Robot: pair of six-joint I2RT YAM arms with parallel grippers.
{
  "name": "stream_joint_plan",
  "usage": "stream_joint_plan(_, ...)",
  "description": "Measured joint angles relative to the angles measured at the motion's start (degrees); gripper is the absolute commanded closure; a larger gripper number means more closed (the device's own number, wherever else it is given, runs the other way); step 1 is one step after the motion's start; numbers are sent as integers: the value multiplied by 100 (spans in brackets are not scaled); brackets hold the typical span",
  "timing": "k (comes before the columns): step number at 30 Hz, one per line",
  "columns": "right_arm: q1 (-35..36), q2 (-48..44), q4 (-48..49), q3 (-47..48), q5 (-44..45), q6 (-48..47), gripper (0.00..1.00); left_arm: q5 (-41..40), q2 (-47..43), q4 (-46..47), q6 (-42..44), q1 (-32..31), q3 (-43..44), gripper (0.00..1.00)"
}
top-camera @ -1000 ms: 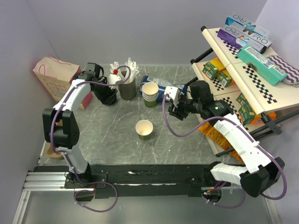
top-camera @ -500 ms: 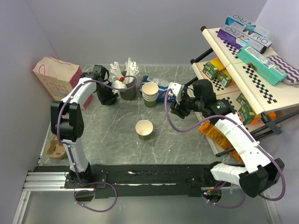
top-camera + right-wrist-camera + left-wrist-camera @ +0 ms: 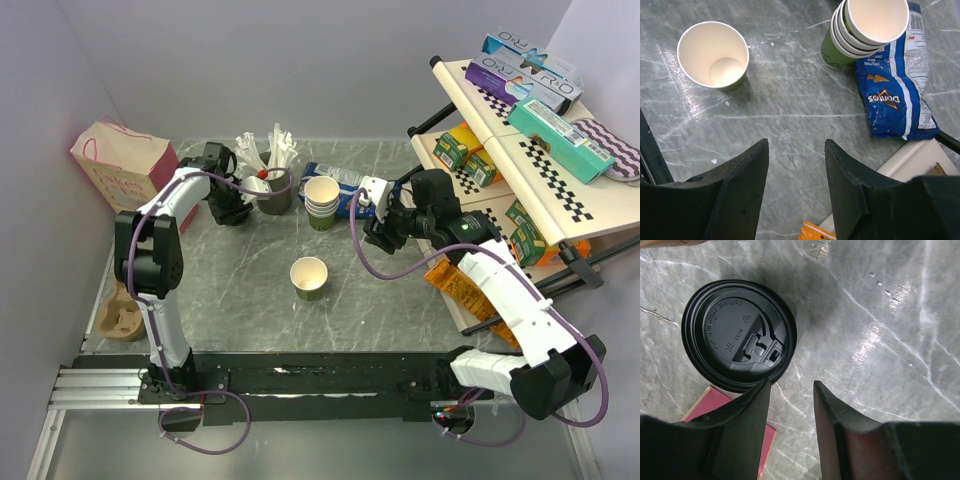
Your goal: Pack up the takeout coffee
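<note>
Only from the left wrist do we see the coffee [image 3: 737, 335] lid clearly: flat on the worktop [image 3: 880, 315], just ahead of the left tool [image 3: 791, 386], jaws apart, empty; the right tool [image 3: 796, 145] gapes likewise.

I am watching the left gripper [image 3: 791, 385] sliding away from the pink bag [image 3: 120, 165] toward the dark cup of utensils [image 3: 272, 190]. Its elbow is swinging inward over the table and uncovering what looks like a brown pulp cup carrier [image 3: 118, 315] at the near left edge. The right gripper [image 3: 796, 145] is holding still.
</note>
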Motion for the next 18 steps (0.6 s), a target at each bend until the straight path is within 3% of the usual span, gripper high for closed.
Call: stream_joint_plan(18,0,138,0,0,20,2,42,-203,125,450,66,-9,-15,59)
